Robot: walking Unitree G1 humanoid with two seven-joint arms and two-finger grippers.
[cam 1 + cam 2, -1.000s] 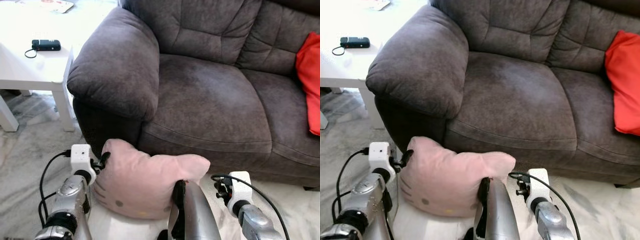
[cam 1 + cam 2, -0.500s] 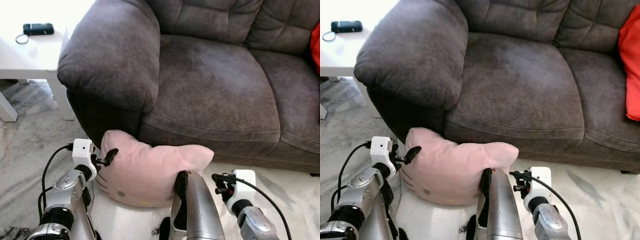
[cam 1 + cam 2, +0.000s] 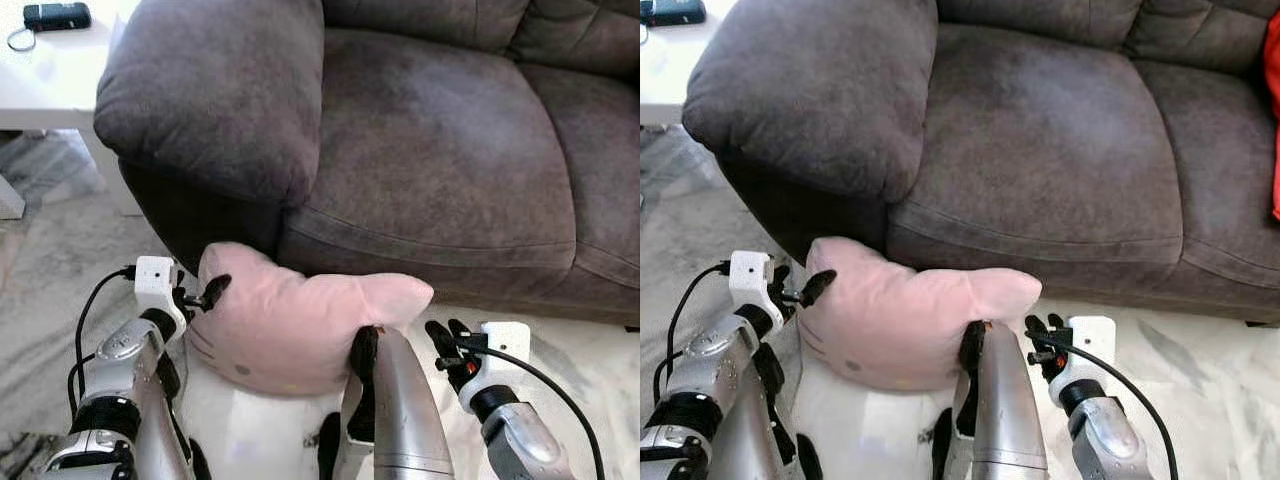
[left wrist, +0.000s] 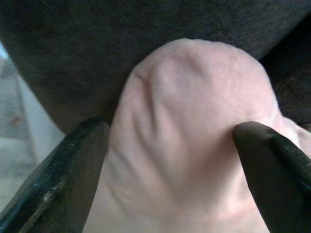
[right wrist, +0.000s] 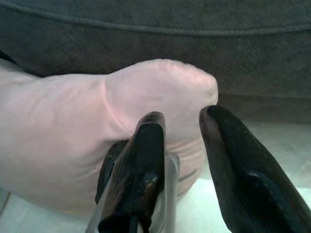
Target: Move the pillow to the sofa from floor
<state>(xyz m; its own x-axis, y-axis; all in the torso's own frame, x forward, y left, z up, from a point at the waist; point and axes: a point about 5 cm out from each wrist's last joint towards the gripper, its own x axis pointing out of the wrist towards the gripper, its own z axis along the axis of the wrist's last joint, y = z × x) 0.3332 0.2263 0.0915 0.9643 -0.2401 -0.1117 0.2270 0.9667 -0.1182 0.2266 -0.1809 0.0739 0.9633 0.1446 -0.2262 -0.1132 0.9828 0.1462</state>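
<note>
A pink cat-face pillow [image 3: 300,325] rests low in front of the grey sofa [image 3: 440,150], against its base below the armrest [image 3: 215,95]. My left gripper [image 3: 205,297] is at the pillow's left ear [image 4: 194,121], fingers spread wide on both sides and pressing into the fabric. My right gripper [image 3: 445,335] hovers just right of the pillow's right ear [image 5: 165,87], its fingers [image 5: 223,141] only narrowly apart, nothing between them. A silver part of my body [image 3: 395,410] with a black tip presses on the pillow's lower front edge.
A white side table [image 3: 55,75] carrying a black device [image 3: 55,15] stands left of the sofa. Marbled floor [image 3: 60,270] lies to the left, and a pale floor patch [image 3: 590,340] to the right. A red cushion [image 3: 1274,120] lies at the sofa's far right.
The whole view has tilted down and moved closer to the sofa. The pillow stays between my arms with the left gripper on its ear. The right gripper's fingers now show beside the right ear.
</note>
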